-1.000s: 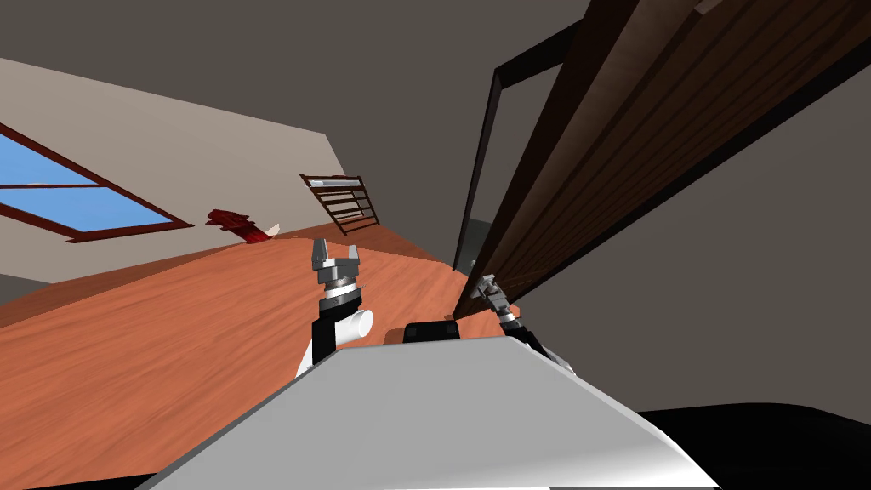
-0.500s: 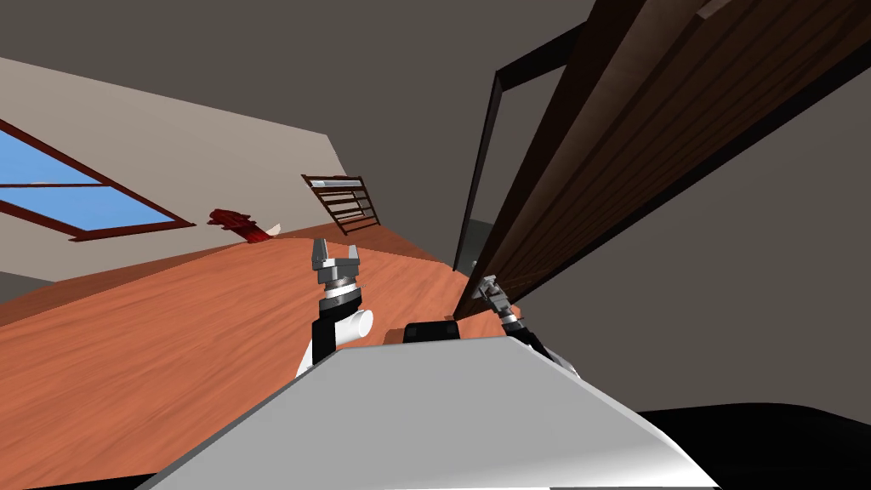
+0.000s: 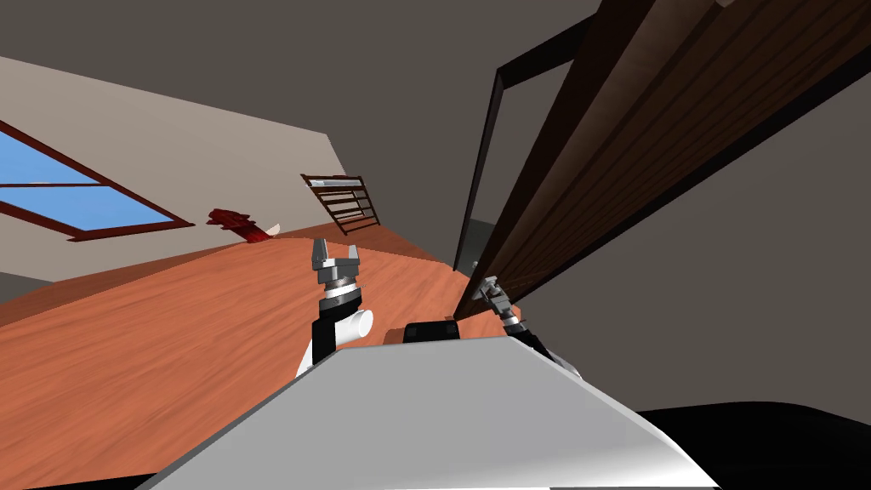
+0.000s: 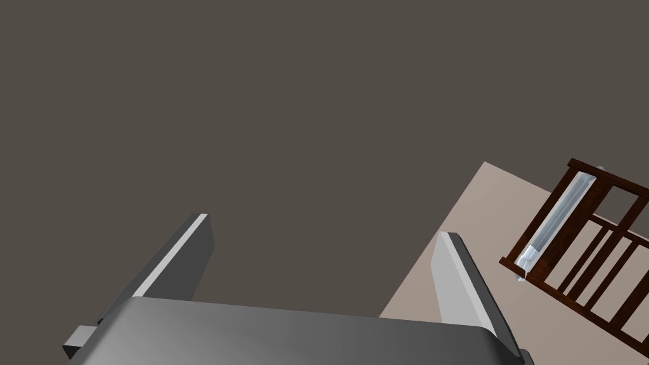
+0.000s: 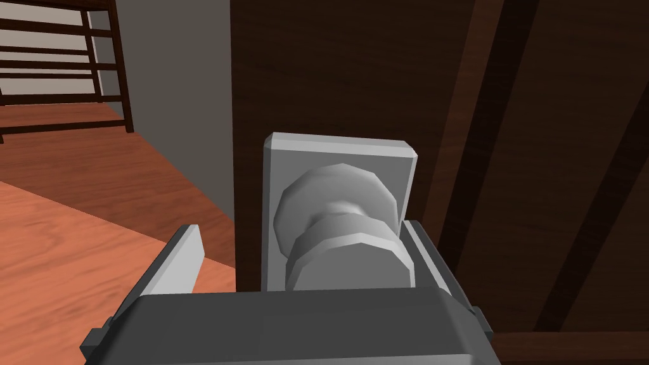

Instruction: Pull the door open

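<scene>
at the door's free edge, just ahead of my chest, the right gripper (image 5: 301, 227) is on the grey knob (image 5: 345, 209). the pincer is released, not clenched. the knob sits between the two blades, and one finger (image 5: 423, 253) lies right against its side. the other blade stands well apart from it, out past the door's edge on the floor side. the knob stands on a grey square plate (image 5: 342, 149), and the plate is fixed to the dark brown wooden door (image 3: 646, 128), close to that edge. from the head camera the door runs up and away as a long dark slab, with the right gripper small at its lower end. a gap shows between the door's edge and the dark door frame (image 3: 486, 153). over to the left, the left gripper (image 3: 335, 248) is held up above the reddish wooden floor (image 3: 170, 340), blades spread, grasping nothing. beyond it, a dark slatted rack (image 3: 344, 202) stands by the far wall.
</scene>
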Robot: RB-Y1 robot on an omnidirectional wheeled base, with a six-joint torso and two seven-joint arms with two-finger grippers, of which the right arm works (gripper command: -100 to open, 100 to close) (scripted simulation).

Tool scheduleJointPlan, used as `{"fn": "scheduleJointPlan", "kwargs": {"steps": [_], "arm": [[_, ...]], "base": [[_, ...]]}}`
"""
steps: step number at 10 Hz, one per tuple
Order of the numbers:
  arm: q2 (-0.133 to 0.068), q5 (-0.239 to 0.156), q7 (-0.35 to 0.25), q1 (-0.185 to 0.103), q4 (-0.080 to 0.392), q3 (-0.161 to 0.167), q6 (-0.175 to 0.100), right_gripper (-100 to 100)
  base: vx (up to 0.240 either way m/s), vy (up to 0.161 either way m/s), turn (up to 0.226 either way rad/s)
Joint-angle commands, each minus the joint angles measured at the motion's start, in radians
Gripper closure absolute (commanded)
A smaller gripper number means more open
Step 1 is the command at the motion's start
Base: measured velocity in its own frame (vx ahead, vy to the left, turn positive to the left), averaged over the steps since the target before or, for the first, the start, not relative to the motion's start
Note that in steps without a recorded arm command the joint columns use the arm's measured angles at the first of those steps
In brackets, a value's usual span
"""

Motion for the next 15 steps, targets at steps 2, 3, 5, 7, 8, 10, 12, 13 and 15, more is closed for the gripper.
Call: {"fn": "scheduleJointPlan", "kwargs": {"steps": [2,3,5,7,8,10,12,13,15], "arm": [[0.019,0.01,-0.005,0.005,0.013,0.031,0.01,100],[0.003,0.019,-0.026,0.021,0.036,0.046,-0.036,100],[0.003,0.019,-0.026,0.021,0.036,0.046,-0.036,100],[-0.015,0.029,-0.046,0.038,0.059,0.061,-0.084,100],[-0.015,0.029,-0.046,0.038,0.059,0.061,-0.084,100],[-0.015,0.029,-0.046,0.038,0.059,0.061,-0.084,100],[-0.015,0.029,-0.046,0.038,0.059,0.061,-0.084,100],[-0.032,0.039,-0.068,0.055,0.083,0.077,-0.132,100],[-0.032,0.039,-0.068,0.055,0.083,0.077,-0.132,100]], "base": [[-0.001,-0.011,-0.004],[0.027,0.006,0.01],[0.021,0.009,-0.003],[0.036,0.015,-0.002],[0.017,-0.004,-0.003],[-0.004,0.002,0.005],[0.0,0.0,0.0],[0.026,0.006,0.012],[0.018,-0.004,-0.01]]}}
